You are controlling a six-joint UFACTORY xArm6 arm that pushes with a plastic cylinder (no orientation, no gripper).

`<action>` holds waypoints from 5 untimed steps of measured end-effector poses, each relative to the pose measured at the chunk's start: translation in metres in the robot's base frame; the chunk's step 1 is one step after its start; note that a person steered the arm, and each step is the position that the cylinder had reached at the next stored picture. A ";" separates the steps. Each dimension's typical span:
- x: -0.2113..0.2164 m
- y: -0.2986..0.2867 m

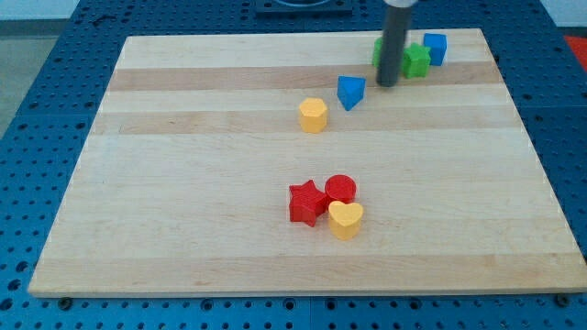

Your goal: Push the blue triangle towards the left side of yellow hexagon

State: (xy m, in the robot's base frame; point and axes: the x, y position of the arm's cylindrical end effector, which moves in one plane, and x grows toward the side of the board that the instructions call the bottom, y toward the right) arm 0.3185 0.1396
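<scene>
The blue triangle (350, 92) lies on the wooden board (183, 183) near the view's top, just right of and slightly above the yellow hexagon (314, 115). The two blocks are close but apart. My tip (387, 84) is at the lower end of the dark rod, a short way to the right of the blue triangle and not touching it. The rod partly hides a green block (378, 50) behind it.
A green star-like block (417, 60) and a blue cube (435, 49) sit right of the rod near the top edge. A red star (306, 203), red cylinder (341, 189) and yellow heart (346, 220) cluster lower on the board.
</scene>
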 end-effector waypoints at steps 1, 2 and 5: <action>0.031 0.004; 0.022 -0.045; 0.000 -0.133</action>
State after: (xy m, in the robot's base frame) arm 0.3183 0.0071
